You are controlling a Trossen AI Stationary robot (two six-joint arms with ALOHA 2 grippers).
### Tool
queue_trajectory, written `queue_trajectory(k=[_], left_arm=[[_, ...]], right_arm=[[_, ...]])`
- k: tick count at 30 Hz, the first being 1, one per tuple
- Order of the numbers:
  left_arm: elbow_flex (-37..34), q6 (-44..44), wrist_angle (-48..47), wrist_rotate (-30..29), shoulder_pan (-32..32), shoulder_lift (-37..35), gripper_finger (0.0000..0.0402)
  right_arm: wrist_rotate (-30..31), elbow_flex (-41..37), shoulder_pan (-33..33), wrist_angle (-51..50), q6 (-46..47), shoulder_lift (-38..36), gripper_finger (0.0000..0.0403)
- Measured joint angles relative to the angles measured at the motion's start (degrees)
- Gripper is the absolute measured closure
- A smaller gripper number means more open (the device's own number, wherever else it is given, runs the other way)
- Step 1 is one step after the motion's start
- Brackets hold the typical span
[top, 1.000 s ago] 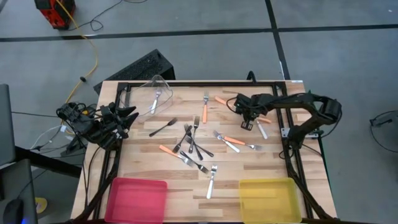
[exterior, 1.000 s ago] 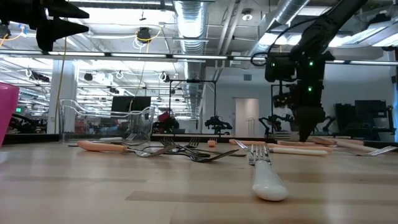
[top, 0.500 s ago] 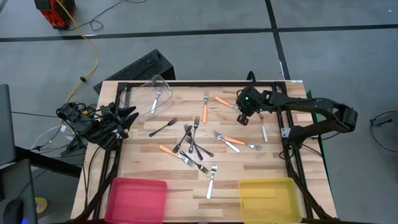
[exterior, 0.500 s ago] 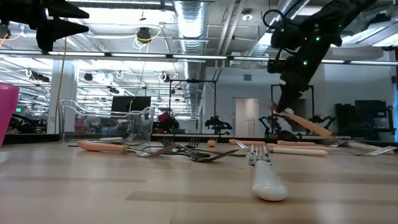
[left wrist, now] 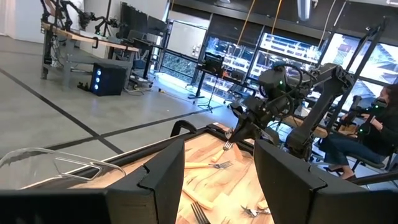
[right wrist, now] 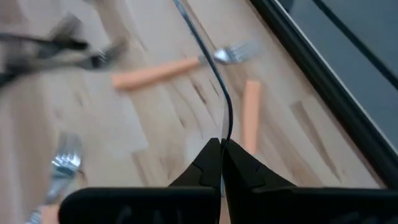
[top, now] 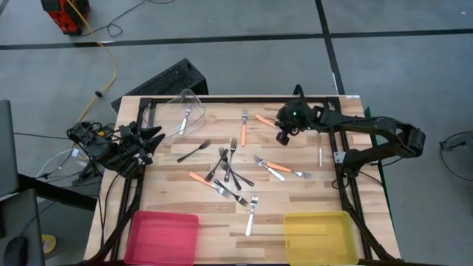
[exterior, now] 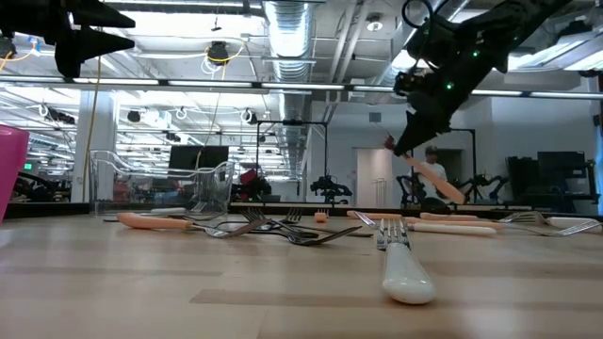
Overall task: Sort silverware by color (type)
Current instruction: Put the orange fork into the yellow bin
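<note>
One orange-handled fork (exterior: 435,179) hangs tilted from your right gripper (exterior: 400,143), clamped at the upper end, handle slanting down to the right, up in the air near the table's (top: 170,203) upper right. Your left gripper (top: 151,140) waits open at left edge. No readable writing.

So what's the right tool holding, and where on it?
The right tool grips an orange fork near one end; its handle slants down free.
</note>
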Motion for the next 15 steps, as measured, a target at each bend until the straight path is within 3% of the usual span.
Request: queue_trajectory(k=[6,15], left_arm=[[0.00,0.00,0.00,-0.02,0.00,0.00,0.0223],[0.01,0.01,0.00,-0.03,0.00,0.00,0.0223]], right_arm=[[-6.19,0.00,2.33,4.15,1.69,0.00,0.0372],[-8.12,0.00,10.63,4.53,7.00,-2.44,0.0372]])
